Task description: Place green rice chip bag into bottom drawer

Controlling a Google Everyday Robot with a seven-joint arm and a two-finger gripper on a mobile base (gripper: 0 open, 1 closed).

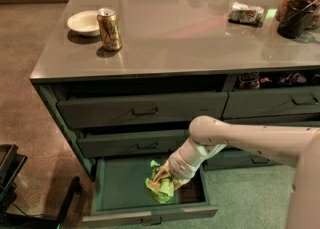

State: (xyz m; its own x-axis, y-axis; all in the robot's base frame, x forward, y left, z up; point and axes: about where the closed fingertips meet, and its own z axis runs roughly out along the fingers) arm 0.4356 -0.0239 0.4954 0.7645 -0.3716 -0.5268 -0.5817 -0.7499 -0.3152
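The green rice chip bag [159, 187] is a crinkled lime-green foil bag with orange accents. It hangs from my gripper over the open bottom drawer [117, 188], right of its middle. My gripper [167, 174] reaches down over the drawer from the right and holds the bag's upper right part. The white arm [235, 138] comes in from the right edge. The gripper covers part of the bag.
Two closed drawers [142, 109] sit above the open one, with narrower right-stack drawers [272, 102] beside them. On the counter are a soda can [109, 29], a white bowl [84, 22], a dark silvery snack packet [245, 13] and a jar [300, 3]. A black chair base [15, 183] is at lower left.
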